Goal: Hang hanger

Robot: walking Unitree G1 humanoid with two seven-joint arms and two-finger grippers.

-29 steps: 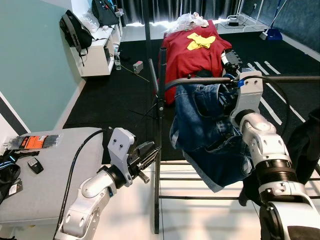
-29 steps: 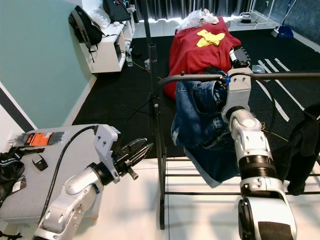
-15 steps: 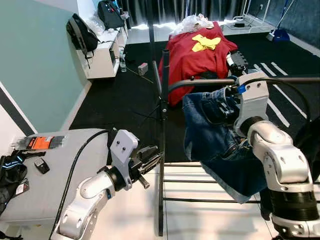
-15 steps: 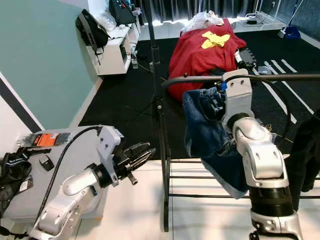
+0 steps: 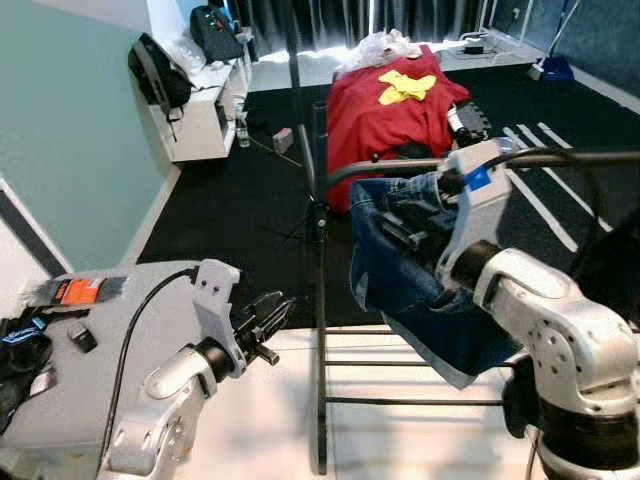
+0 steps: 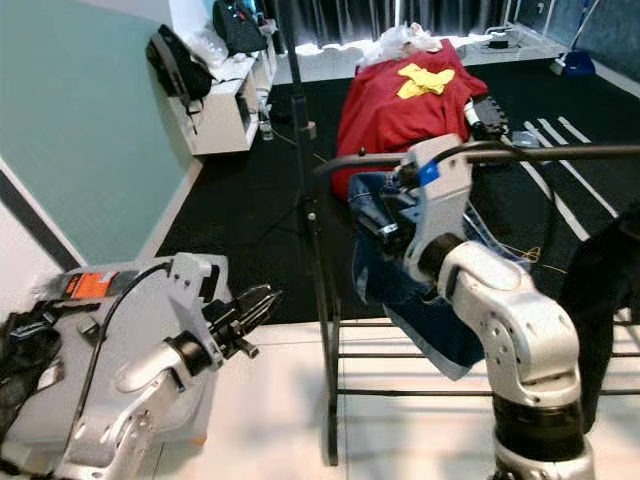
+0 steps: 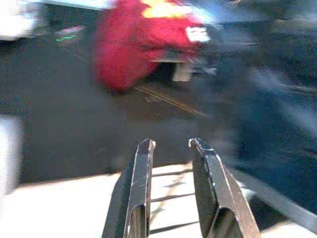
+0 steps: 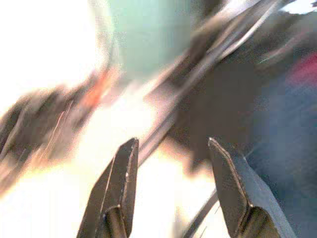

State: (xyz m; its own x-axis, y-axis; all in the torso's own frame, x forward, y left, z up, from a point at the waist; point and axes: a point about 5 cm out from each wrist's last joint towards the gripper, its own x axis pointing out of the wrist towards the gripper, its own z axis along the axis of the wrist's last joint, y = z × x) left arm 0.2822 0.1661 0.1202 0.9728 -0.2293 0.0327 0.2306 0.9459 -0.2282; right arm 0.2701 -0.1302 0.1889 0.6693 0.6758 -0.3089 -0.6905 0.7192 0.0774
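1. Right gripper (image 8: 173, 191) is up by the clothes rack, and its wrist cam shows the two black fingers (image 8: 119, 188) spread wide with nothing between them, so it's let go.
2. Just beside that arm hangs a pair of blue jeans (image 5: 400, 270) off the dark rail (image 5: 560, 157) of the clothes rack. Denim looks mid-blue, bunched up at the top near the rail, with a frayed paler hem at the bottom.
3. Can't actually make out a hanger itself, whatever holds the jeans to the rail is hidden behind the silver forearm and the folds.
4. Left gripper (image 5: 268, 318) sits lower, out in front of the rack's upright post (image 5: 318, 330). Fingers are a bit apart and empty, pointing toward the post but not touching it.
5. The left wrist cam is blurry, but you can see a red cloth (image 7: 143, 44) ahead on the dark floor.
6. From the head cam, that red cloth (image 5: 385, 120) with a yellow patch (image 5: 405, 85) is draped over something behind the rack.
7. Grey table (image 5: 100, 400) is on the robot's left with an orange-labelled packet (image 5: 78, 291) on it.
8. Something black hangs at the rail's far right (image 6: 600, 300).
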